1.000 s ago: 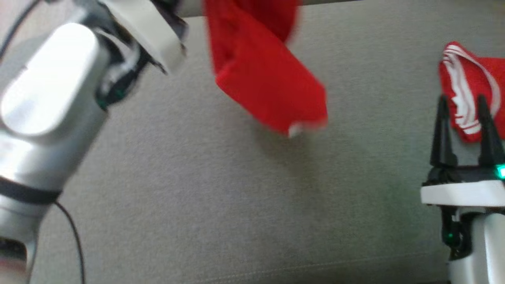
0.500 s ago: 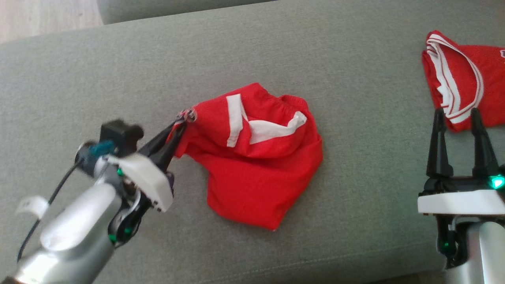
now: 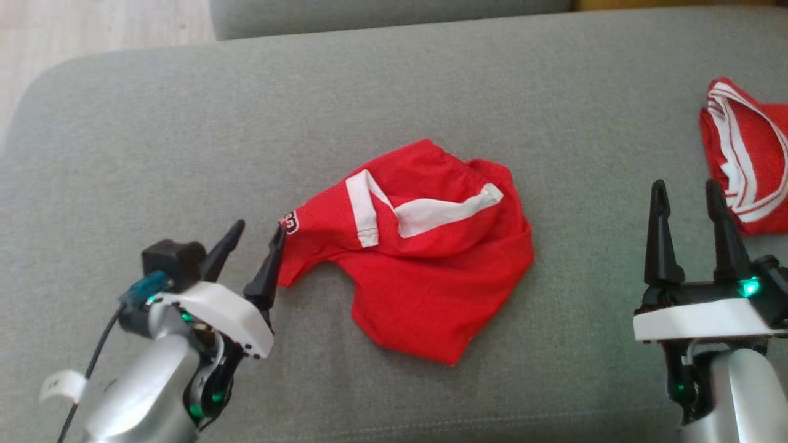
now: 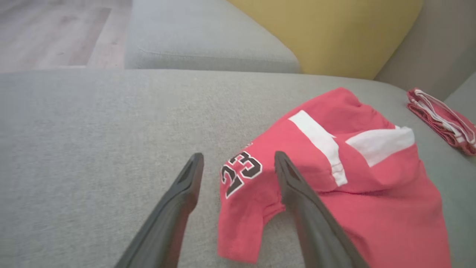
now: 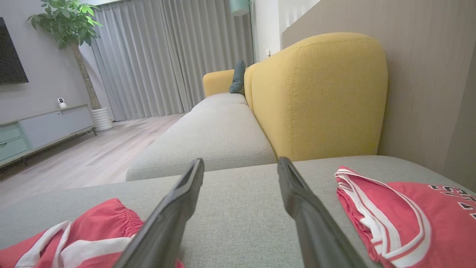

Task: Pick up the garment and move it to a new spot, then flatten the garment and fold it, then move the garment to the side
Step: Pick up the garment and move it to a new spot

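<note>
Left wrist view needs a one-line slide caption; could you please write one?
Open left end effector framing the numbered corner of the crumpled red garment on a grey sofa cushion.

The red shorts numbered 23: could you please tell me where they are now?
In the head view, the red shorts lie crumpled mid-cushion on the grey sofa, just right of the open left hand.

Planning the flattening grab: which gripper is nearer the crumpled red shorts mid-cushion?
Left. The left gripper has its open fingers right at the numbered corner of the red shorts; the right gripper hovers well off to their other side, open, closer to the folded red jersey.
</note>
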### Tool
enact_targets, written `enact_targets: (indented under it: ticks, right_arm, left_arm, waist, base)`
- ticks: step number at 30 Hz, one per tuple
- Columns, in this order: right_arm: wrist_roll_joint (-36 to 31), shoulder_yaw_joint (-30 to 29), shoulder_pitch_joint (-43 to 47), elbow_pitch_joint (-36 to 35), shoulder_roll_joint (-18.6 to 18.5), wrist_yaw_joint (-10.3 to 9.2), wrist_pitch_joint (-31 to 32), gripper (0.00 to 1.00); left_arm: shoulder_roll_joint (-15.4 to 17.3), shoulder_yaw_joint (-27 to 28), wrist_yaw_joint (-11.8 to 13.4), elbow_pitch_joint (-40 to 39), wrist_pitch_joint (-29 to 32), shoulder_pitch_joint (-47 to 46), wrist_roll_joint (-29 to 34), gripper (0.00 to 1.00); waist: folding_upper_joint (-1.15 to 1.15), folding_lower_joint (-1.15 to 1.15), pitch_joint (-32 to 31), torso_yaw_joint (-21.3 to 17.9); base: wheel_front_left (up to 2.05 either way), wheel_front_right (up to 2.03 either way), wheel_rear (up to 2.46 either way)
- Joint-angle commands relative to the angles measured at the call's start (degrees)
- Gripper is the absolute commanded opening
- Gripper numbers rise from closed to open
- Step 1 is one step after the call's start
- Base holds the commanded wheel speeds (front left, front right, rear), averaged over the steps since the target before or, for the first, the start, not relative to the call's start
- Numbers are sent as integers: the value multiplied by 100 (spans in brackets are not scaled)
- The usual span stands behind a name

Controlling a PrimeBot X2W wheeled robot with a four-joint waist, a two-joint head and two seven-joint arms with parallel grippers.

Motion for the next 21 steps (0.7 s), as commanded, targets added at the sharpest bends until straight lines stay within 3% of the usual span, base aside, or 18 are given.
enact_targets:
  ticks: [1, 11, 21]
  right_arm:
    - [-58, 136, -33, -150, -29, 37, 1, 100]
    - [-101, 130, 119, 36, -29, 37, -7, 100]
    - [-96, 397, 419, 114, -29, 37, -108, 100]
  left_arm:
    - [119, 432, 64, -262, -74, -88, 133, 100]
    - [-221, 1380, 275, -1317, -76, 943, 899, 100]
    - [-801, 1952, 424, -1885, -76, 1836, 1361, 100]
  waist:
    - [0, 0, -88, 80]
    - [0, 0, -495, 288]
    - [0, 0, -760, 464]
  base:
    - [0, 0, 0]
    - [0, 0, 0]
    - [0, 0, 0]
